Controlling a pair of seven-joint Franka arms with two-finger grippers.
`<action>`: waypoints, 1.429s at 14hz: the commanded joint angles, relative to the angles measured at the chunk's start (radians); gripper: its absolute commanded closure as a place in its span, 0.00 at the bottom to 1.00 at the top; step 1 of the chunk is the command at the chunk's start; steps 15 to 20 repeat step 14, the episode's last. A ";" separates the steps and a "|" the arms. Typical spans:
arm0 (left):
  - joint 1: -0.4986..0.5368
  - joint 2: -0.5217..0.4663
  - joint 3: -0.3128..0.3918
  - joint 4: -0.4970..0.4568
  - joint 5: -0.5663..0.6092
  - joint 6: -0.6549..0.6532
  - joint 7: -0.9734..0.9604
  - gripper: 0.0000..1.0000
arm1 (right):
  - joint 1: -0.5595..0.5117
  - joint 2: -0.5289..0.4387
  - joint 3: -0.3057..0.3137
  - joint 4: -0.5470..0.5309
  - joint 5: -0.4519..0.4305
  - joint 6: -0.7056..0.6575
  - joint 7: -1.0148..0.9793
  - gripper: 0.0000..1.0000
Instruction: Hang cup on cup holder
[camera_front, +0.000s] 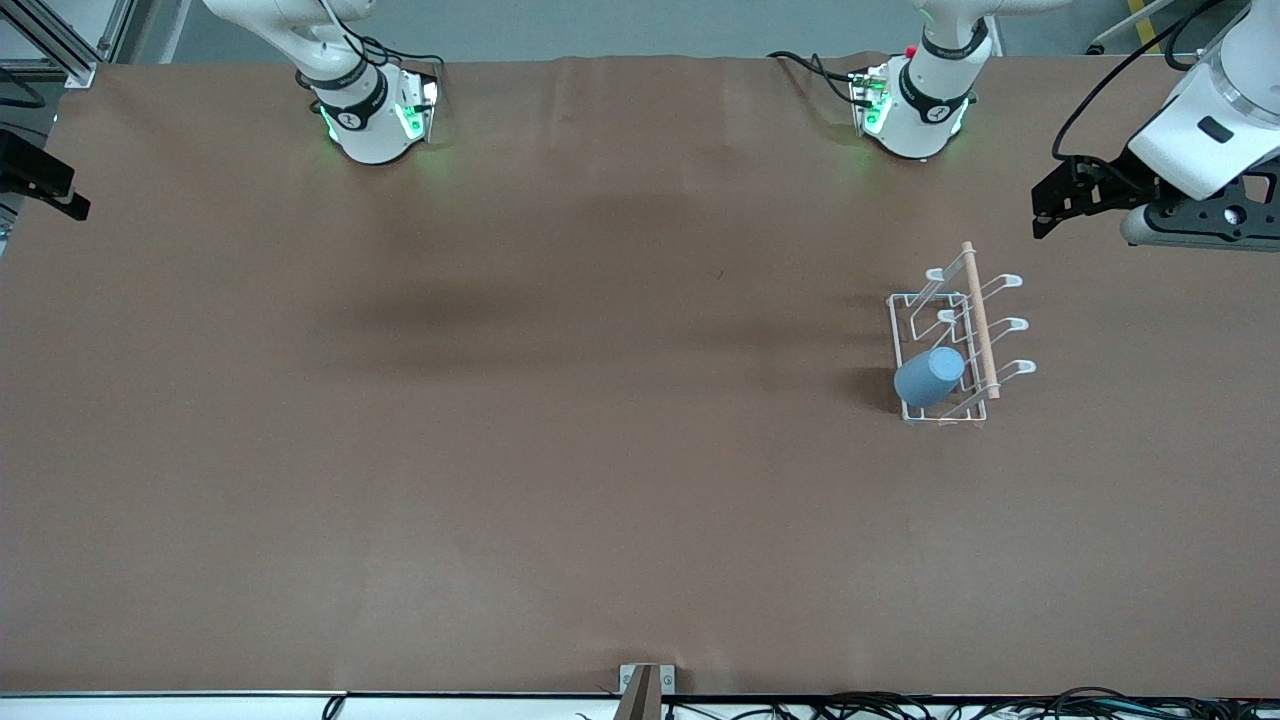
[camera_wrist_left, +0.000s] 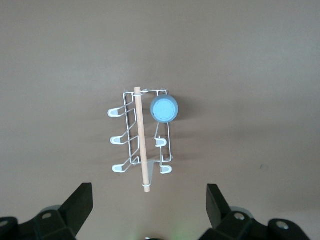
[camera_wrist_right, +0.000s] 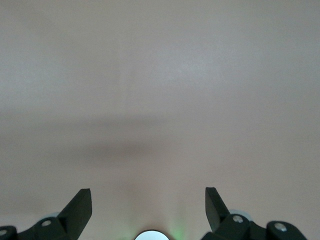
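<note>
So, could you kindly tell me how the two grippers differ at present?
The left gripper hangs above the table near the white wire rack holding the small light blue plastic cup; the right gripper sees only bare brown table. Both have their jaws open and empty.

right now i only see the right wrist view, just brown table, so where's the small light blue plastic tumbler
observer: the small light blue plastic tumbler sits base-up over a prong of the white wire rack with the wooden rod, toward the left arm's end of the table.
operator: which prong
observer: the one at the rack's end nearest the front camera, on the side facing the right arm's end.
operator: my right gripper hangs open over bare table. is the left one holding the tumbler
observer: no, the left gripper is open, apart from it, over the wire rack.
</note>
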 joint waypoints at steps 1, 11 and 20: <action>0.000 -0.033 0.010 -0.031 -0.019 0.018 -0.021 0.00 | 0.009 -0.013 -0.005 -0.019 -0.004 0.009 0.005 0.00; 0.029 0.004 0.010 0.048 0.008 -0.008 -0.021 0.00 | 0.009 -0.013 -0.005 -0.017 -0.003 0.009 0.005 0.00; 0.029 0.004 0.010 0.048 0.008 -0.012 -0.022 0.00 | 0.009 -0.013 -0.005 -0.017 -0.003 0.009 0.005 0.00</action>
